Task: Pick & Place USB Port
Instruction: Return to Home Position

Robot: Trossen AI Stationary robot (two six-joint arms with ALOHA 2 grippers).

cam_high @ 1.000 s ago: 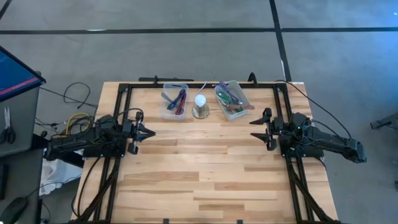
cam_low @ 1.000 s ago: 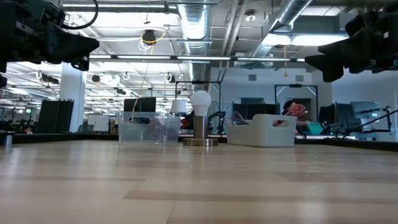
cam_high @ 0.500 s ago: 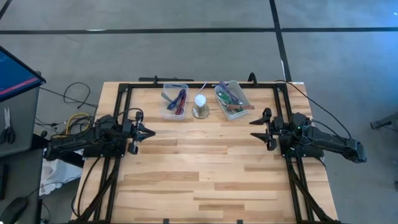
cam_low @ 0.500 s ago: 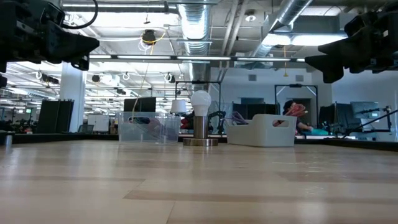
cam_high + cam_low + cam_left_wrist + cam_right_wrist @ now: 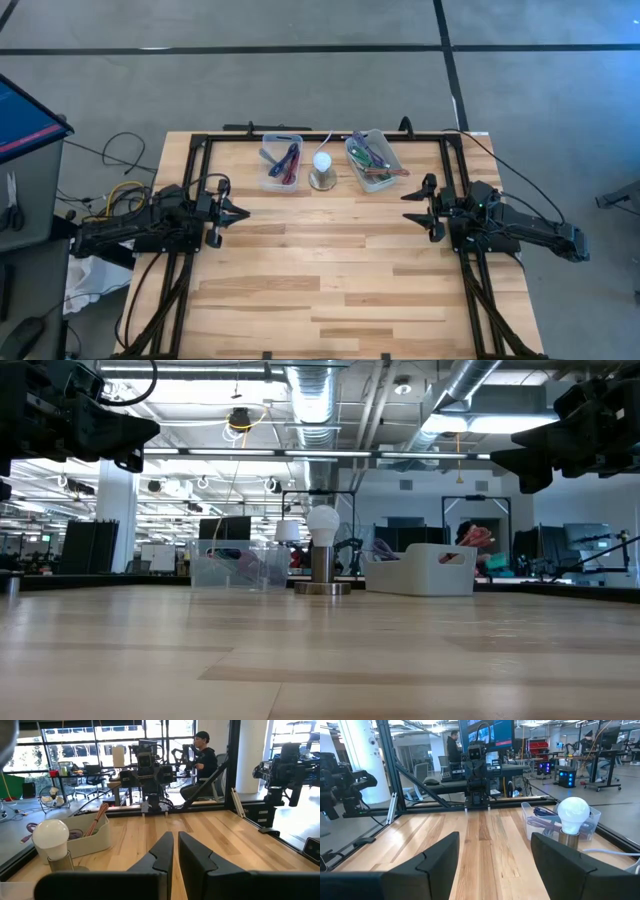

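Two bins stand at the table's far edge: a clear bin (image 5: 282,163) with red and blue cables and a white bin (image 5: 371,160) with coloured cables. A USB port cannot be made out among them. Between the bins a white bulb on a metal base (image 5: 321,168) stands upright. My left gripper (image 5: 243,212) hangs shut at the table's left side, pointing level toward the middle; its fingers nearly meet in the left wrist view (image 5: 175,851). My right gripper (image 5: 407,209) hangs open at the right side, facing it, with nothing between its fingers (image 5: 495,851).
A black frame (image 5: 205,140) runs around the wooden tabletop. The wide middle and near part of the tabletop (image 5: 330,270) lies between the two arms. Beyond the table a person (image 5: 202,750) sits at a desk, among other equipment.
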